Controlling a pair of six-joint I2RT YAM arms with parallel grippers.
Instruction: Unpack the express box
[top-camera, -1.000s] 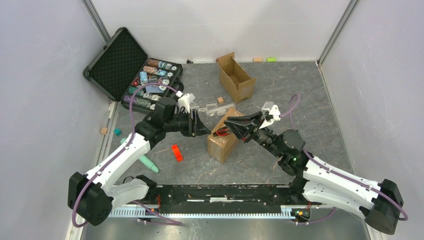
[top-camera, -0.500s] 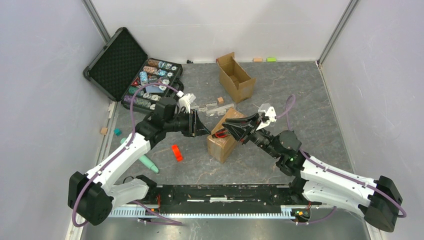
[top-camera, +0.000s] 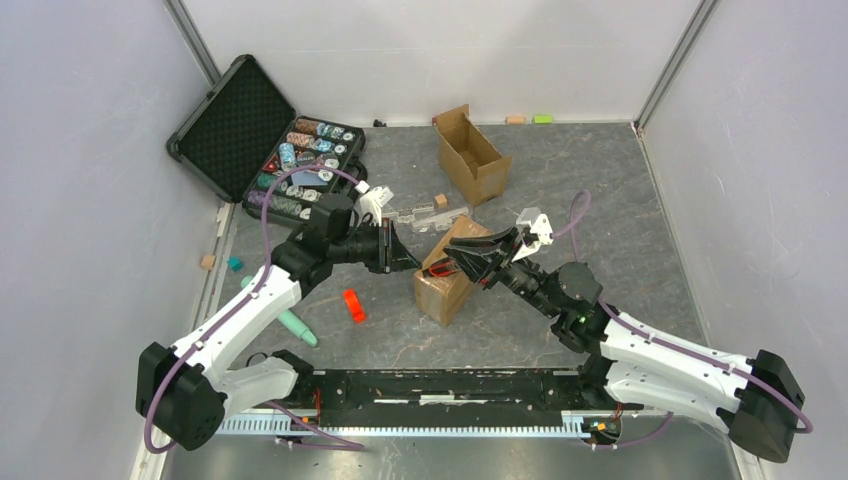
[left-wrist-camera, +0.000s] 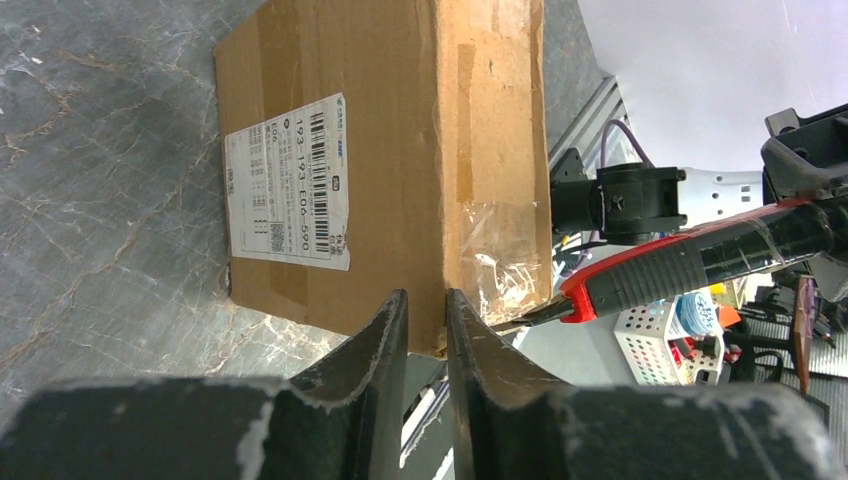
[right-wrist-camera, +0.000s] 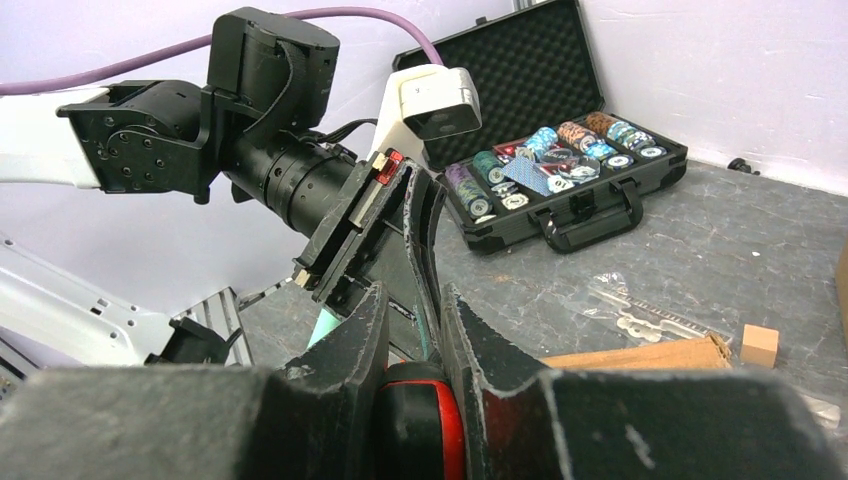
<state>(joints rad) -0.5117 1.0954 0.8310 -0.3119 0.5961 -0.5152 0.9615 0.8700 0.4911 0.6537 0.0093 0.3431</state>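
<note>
Brown cardboard express box (left-wrist-camera: 380, 120) sits mid-table (top-camera: 600, 200), the left gripper (left-wrist-camera: 425, 300) straddling its near corner, fingers narrow, clamp can't tell, probably to steady it while the right gripper (right-wrist-camera: 412, 292) clenches a red-handled cutter (left-wrist-camera: 640, 285) at the taped seam.

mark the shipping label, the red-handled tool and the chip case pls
shipping label (left-wrist-camera: 288, 185): left wrist view, middle of the white sticker
red-handled tool (left-wrist-camera: 650, 280): left wrist view, handle
chip case (top-camera: 232, 125): top view, foam-lined lid
</note>
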